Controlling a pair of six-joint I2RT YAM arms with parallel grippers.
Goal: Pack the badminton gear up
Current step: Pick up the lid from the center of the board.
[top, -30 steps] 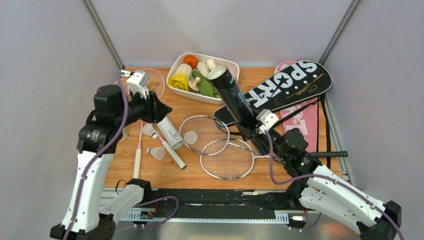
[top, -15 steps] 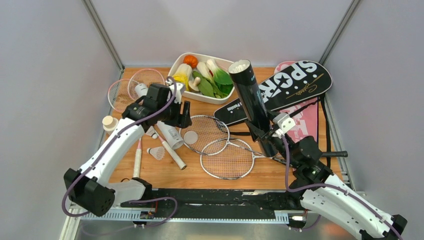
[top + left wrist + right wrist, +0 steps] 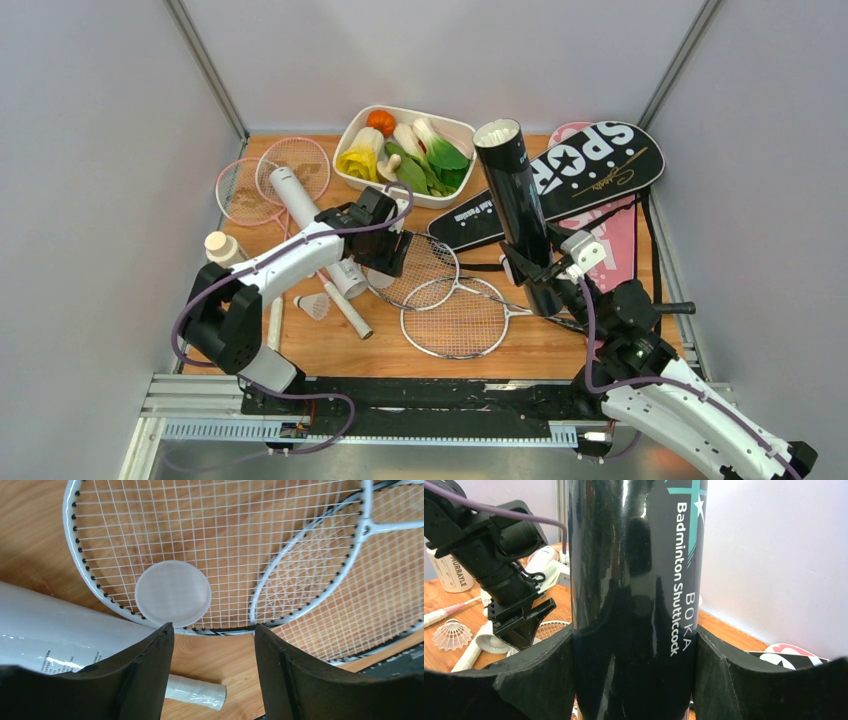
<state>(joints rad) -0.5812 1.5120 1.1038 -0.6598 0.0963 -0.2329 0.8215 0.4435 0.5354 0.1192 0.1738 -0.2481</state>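
Note:
My right gripper (image 3: 545, 285) is shut on the lower part of the black shuttlecock tube (image 3: 520, 210) and holds it nearly upright; the right wrist view shows the tube (image 3: 634, 580) filling the gap between my fingers (image 3: 634, 670). My left gripper (image 3: 385, 260) is open and empty, low over a round translucent lid (image 3: 173, 594) that lies on a silver racquet's strings (image 3: 225, 540). The white tube (image 3: 315, 225) lies just left of it. Two silver racquets (image 3: 455, 318) overlap mid-table. Pink racquets (image 3: 270, 175) lie far left. A shuttlecock (image 3: 313, 305) lies near the front left.
The black SPORT cover (image 3: 580, 175) lies over the pink cover (image 3: 612, 250) at the back right. A white tray (image 3: 400, 108) of toy vegetables stands at the back. A small bottle with a cream cap (image 3: 222, 248) stands at the left edge. Walls close in on both sides.
My left arm swung right and down from beside the pink racquets to over the silver racquet's lid. My right gripper tilted the black tube more upright and moved it right.

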